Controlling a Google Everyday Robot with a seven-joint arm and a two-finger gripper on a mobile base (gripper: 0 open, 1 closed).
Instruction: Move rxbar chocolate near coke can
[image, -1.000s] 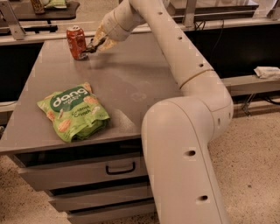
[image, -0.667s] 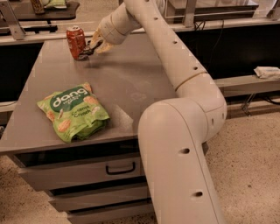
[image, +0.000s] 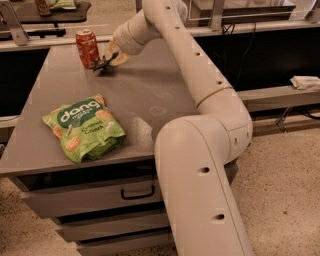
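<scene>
The coke can (image: 87, 48), red with a silver top, stands upright at the far left of the grey table (image: 150, 95). My gripper (image: 106, 63) is just right of the can, low over the table top. It is letting go of the rxbar chocolate (image: 101, 66), a small dark bar that shows only as a dark shape under the gripper, right beside the can's base. I cannot tell whether the bar touches the table.
A green dang chip bag (image: 85, 127) lies near the table's front left edge. My arm reaches over the table's right side from the front. Drawers (image: 135, 192) sit under the table. A black shelf (image: 45, 15) stands behind the table.
The gripper with the bar has dropped slightly beside the can. The arm's elbow has shifted a little. The can and the chip bag have not moved.
</scene>
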